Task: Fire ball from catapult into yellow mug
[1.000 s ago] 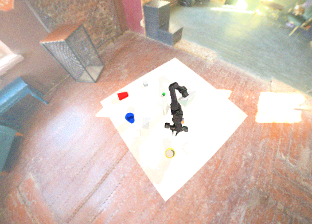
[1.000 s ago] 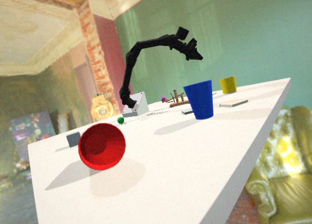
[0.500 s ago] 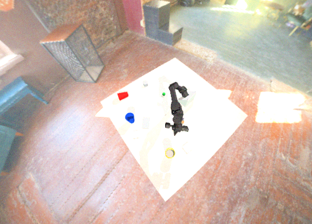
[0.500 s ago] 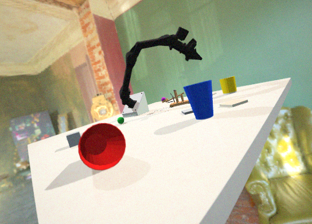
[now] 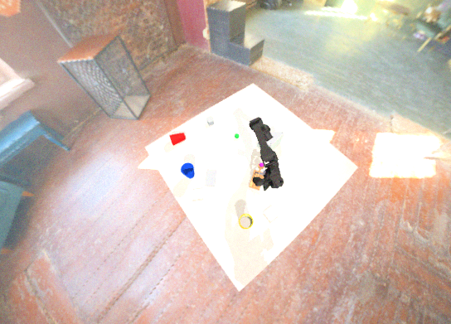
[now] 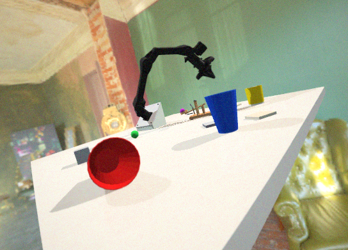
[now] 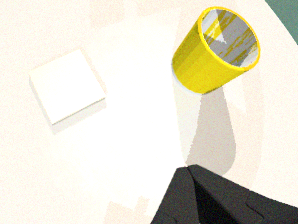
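A small magenta ball [image 5: 261,165] [image 6: 182,110] sits at the low end of the catapult's throwing arm. The small brown wooden catapult [image 5: 254,187] [image 6: 199,116] stands on the table, partly hidden under my arm in the top view. The yellow mug [image 6: 254,95] [image 7: 191,66] stands upright and open at the top; from above, its yellow rim [image 5: 245,215] shows. My gripper [image 5: 255,181] [image 6: 213,77] [image 7: 187,167] is shut with nothing between its fingertips. It hangs in the air above the catapult's height, pointing down at a slant; the wrist view shows the mug beyond the tips.
A blue mug [image 5: 187,171] [image 6: 224,112] stands upright. A red mug [image 5: 177,138] [image 6: 113,163] lies on its side. A green ball [image 5: 236,136] [image 6: 134,134], a grey block [image 5: 210,121] [image 6: 82,155], flat tiles [image 6: 260,115] [image 7: 66,86] and a pale angled box [image 6: 157,114] near my base are also on the table.
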{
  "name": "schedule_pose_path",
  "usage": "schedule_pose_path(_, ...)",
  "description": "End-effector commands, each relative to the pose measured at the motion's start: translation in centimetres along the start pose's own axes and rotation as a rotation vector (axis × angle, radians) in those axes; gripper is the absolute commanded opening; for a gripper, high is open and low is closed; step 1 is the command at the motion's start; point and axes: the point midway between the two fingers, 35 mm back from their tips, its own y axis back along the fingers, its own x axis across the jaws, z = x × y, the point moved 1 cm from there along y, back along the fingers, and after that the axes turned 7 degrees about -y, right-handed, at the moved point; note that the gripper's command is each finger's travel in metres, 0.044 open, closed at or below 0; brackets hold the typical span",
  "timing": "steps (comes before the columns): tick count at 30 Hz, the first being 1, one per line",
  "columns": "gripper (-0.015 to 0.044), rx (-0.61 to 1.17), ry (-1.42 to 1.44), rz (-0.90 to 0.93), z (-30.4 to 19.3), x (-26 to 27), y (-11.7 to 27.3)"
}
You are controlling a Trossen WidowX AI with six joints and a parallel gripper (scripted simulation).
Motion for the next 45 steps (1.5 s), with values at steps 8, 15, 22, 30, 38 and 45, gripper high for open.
schedule_pose_path(8, 0.0, 0.165, 0.359, 0.007, -4.1, 6.0, 0.2)
schedule_pose_path(15, 0.0, 0.262, 0.58, 0.005, -6.9, 8.7, 0.8)
schedule_pose_path(22, 0.0, 0.362, 0.802, -0.002, -9.7, 10.7, 1.5)
schedule_pose_path(30, 0.0, 0.482, 1.053, -0.014, -12.9, 12.1, 2.5)
schedule_pose_path(38, 0.0, 0.586, 1.25, -0.031, -15.3, 12.7, 3.5)
schedule_pose_path(45, 0.0, 0.686, 1.438, -0.042, -17.3, 13.0, 4.4)
